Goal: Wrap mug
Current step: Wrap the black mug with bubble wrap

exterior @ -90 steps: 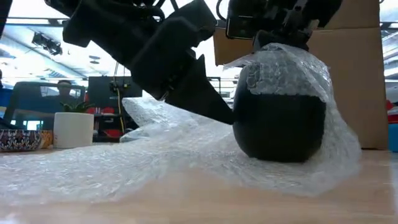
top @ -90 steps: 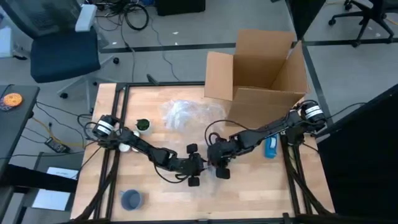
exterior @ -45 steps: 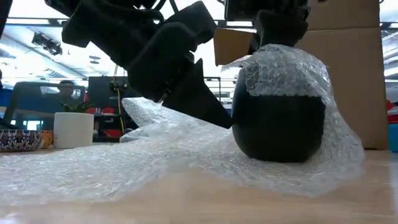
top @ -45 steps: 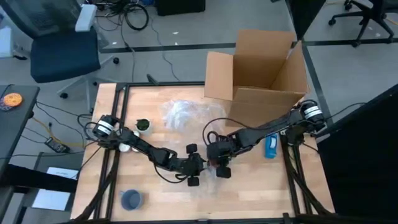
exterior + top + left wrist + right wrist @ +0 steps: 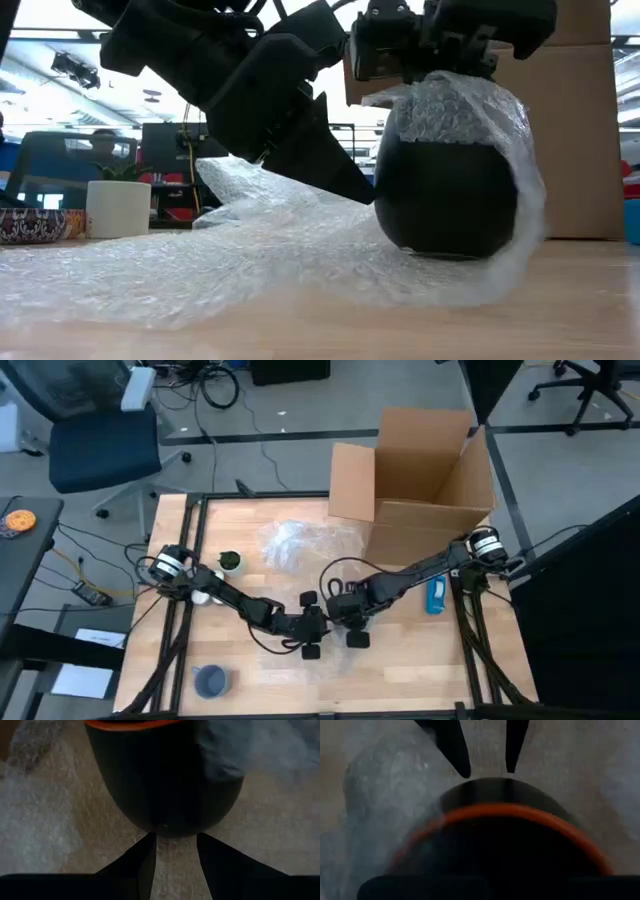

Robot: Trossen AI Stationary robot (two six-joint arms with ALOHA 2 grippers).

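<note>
Now, starting at the left, the left arm reaches in across the table and its left gripper [image 5: 316, 630] sits low on the bubble wrap sheet [image 5: 200, 270], just left of the mug [image 5: 445, 195]. In its wrist view the two dark fingers [image 5: 145, 855] stand a narrow way apart with nothing between them, tips close against the mug's rounded side. I judge that it is bracing the mug, not gripping it.

The mug stands upright on the sheet near the middle of the table, toward the near edge, between the two grippers. It is dark with an orange rim.

Directly above it hangs the right gripper [image 5: 440, 40]. Against half a second ago it has shifted left, over the mug's top. The flap of wrap on the mug's right side, which flared out over the table, has drawn in and falls more steeply down the mug's wall. Whether this gripper is pinching the wrap I cannot tell.

That suggests the fold is being carried across the top. The upper near side and right flank are covered, while the lower front and much of the rim and mouth show bare, so the wrapping looks perhaps half done.

Farther right, the cardboard box [image 5: 420, 470] stands open at the far edge.
</note>
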